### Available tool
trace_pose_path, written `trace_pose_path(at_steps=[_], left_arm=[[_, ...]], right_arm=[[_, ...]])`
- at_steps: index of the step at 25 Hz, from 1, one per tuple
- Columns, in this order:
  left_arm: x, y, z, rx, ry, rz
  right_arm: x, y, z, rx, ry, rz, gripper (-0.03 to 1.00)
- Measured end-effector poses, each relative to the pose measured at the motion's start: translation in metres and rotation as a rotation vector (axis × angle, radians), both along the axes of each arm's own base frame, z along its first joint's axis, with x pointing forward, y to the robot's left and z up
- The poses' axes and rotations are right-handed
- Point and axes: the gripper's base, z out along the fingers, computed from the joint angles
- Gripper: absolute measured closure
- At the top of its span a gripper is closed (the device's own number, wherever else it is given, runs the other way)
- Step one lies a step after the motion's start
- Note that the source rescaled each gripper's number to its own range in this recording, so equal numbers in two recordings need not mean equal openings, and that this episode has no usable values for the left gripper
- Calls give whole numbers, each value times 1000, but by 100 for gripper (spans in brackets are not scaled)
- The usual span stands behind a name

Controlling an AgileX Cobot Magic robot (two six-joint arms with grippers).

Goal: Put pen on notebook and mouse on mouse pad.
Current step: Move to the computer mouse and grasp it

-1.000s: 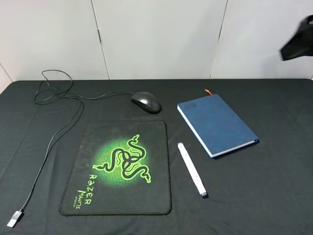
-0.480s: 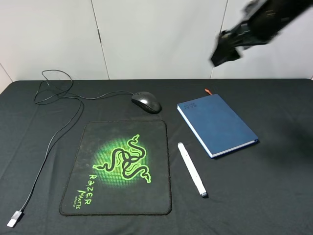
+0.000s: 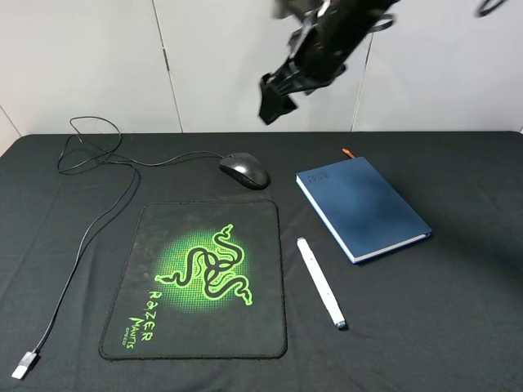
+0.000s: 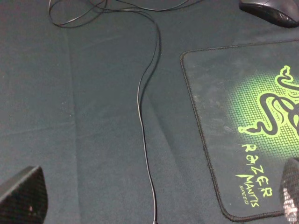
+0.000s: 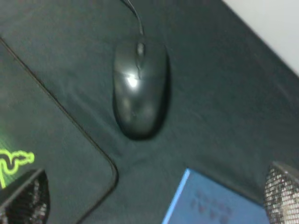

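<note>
Black cloth covers the desk (image 3: 458, 343), and nothing on it has reached its place, so I judge both halves of the job undone. From the high camera, the mouse (image 3: 244, 171) sits on bare cloth at about 1 o'clock from the middle of the mouse pad (image 3: 253, 237), just clear of its far edge. The pen (image 3: 321, 283) lies flat at the pad's 3 o'clock, just beside that edge. The notebook (image 3: 364, 208) lies closed at roughly 1 o'clock from the pen, near it but not touching. The right fingers (image 3: 274, 94) hang in the air over the far side of the desk, at about 1 o'clock above the mouse, spread wide with nothing between them. Their wrist view looks down on the mouse, which suggests it is the first target. The left fingers (image 4: 21, 198) are likewise wide apart and empty, held over the desk on the pad's 9 o'clock side, above the cable (image 4: 145, 130). The mouse is a glossy, smooth oval and probably slippery. Its thin cable loops away toward 10 o'clock and runs down to a silver USB plug (image 3: 25, 364) at the pad's 7 o'clock, so it may drag. The pad is a matt rounded rectangle with a green snake print. The notebook is a flat, dark blue hardcover with white page edges and an orange bookmark (image 3: 346, 152). The pen is a slim white stick with a grey tip.
</note>
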Motion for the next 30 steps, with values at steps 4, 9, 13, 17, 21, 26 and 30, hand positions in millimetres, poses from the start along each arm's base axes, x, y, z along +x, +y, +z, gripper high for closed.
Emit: trace_pose_path(at_steps=[4, 9, 13, 17, 21, 26, 30], left_arm=[[0, 0, 0, 0, 0, 0], [0, 0, 0, 0, 0, 0], [0, 0, 0, 0, 0, 0], [0, 0, 0, 0, 0, 0], [0, 0, 0, 0, 0, 0], [0, 0, 0, 0, 0, 0], [0, 0, 0, 0, 0, 0]], right_arm=[[15, 19, -23, -19, 35, 26, -3], [31, 31, -49, -30, 58, 31, -3], [42, 38, -69, -27, 81, 29, -3], [48, 45, -85, -3, 109, 21, -3], [52, 48, -100, 5, 121, 19, -3], [58, 50, -120, 0, 109, 16, -3], [61, 50, -131, -13, 90, 14, -3]])
